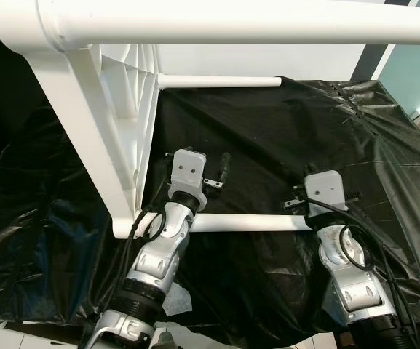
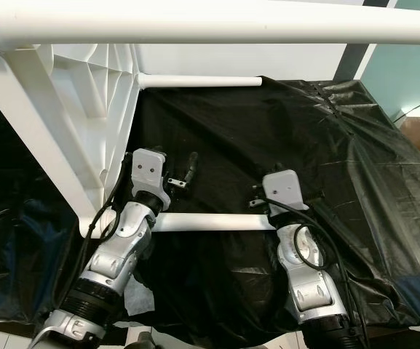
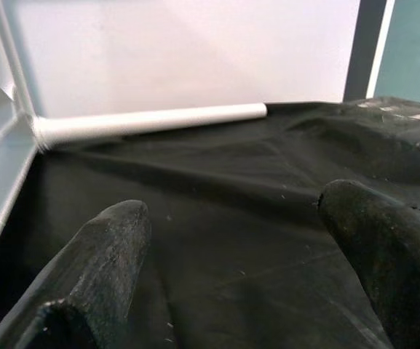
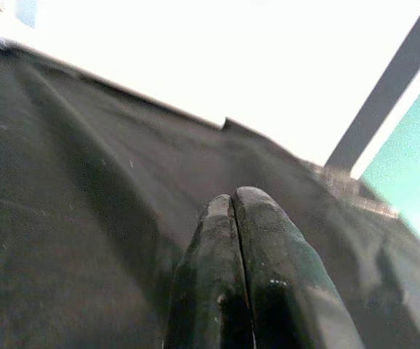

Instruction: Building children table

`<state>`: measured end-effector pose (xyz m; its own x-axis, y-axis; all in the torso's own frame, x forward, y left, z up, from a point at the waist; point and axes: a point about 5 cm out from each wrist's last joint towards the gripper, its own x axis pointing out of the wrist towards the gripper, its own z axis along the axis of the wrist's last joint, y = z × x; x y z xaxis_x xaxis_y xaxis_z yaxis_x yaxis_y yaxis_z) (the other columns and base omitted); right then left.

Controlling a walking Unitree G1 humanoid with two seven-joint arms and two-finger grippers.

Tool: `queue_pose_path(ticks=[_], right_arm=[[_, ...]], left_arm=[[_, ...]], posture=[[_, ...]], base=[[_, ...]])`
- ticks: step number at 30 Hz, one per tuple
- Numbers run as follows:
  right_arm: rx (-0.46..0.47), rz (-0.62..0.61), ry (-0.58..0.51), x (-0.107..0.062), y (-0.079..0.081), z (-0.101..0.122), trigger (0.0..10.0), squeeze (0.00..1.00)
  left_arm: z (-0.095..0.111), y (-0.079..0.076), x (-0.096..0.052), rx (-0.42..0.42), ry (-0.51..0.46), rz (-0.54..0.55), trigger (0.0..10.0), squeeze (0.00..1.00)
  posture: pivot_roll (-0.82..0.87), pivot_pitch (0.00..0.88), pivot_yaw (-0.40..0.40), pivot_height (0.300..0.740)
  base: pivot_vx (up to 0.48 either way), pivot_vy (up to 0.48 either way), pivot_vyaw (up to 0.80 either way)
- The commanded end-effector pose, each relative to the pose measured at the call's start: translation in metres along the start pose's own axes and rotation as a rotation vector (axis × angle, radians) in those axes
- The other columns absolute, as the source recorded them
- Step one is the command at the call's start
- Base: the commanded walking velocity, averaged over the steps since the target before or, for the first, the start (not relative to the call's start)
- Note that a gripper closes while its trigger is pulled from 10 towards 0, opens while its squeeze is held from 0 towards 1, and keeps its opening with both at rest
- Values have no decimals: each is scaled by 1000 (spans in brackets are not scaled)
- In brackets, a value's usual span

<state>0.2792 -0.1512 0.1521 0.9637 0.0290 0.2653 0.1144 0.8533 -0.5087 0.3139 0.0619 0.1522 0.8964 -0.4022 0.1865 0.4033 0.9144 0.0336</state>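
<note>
The white table (image 1: 115, 138) is lying on its side at the upper left, the left gripper (image 3: 231, 262) is hovering wide open and empty, the right gripper (image 4: 242, 269) is pressed closed on nothing, so better to steady the near leg (image 1: 246, 222) first.

Right gripper (image 4: 233, 211) fingers pressed together above the black sheet (image 4: 71, 189)
</note>
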Motion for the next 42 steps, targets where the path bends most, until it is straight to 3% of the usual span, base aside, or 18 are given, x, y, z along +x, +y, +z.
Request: queue_pose_path(ticks=[1,9,15,25,31,42], right_arm=[[-19,11,3,-2,2,-1,10000,0],[126,-48,133,-19,0,-20,10000,0],[198,-84,173,-24,-4,-25,10000,0],[198,-95,143,-22,-9,-19,10000,0],[215,-93,156,-28,-5,-20,10000,0],[241,-109,165,-21,-4,-20,10000,0]], left_arm=[[-2,5,0,8,-1,76,10000,0],[-9,17,-5,-51,-26,164,10000,0],[-14,21,-9,-15,-16,171,10000,0],[-20,33,-15,43,-7,191,10000,0],[-21,29,-21,-20,-20,138,10000,0],[-25,22,-22,-5,-4,97,10000,0]], posture=[[-44,15,-8,740],[-63,14,-9,740],[-62,5,-9,740],[-65,3,0,740],[-64,5,-1,740],[-57,7,-1,740]], base=[[0,0,0],[0,0,0],[0,0,0],[0,0,0],[0,0,0],[0,0,0]])
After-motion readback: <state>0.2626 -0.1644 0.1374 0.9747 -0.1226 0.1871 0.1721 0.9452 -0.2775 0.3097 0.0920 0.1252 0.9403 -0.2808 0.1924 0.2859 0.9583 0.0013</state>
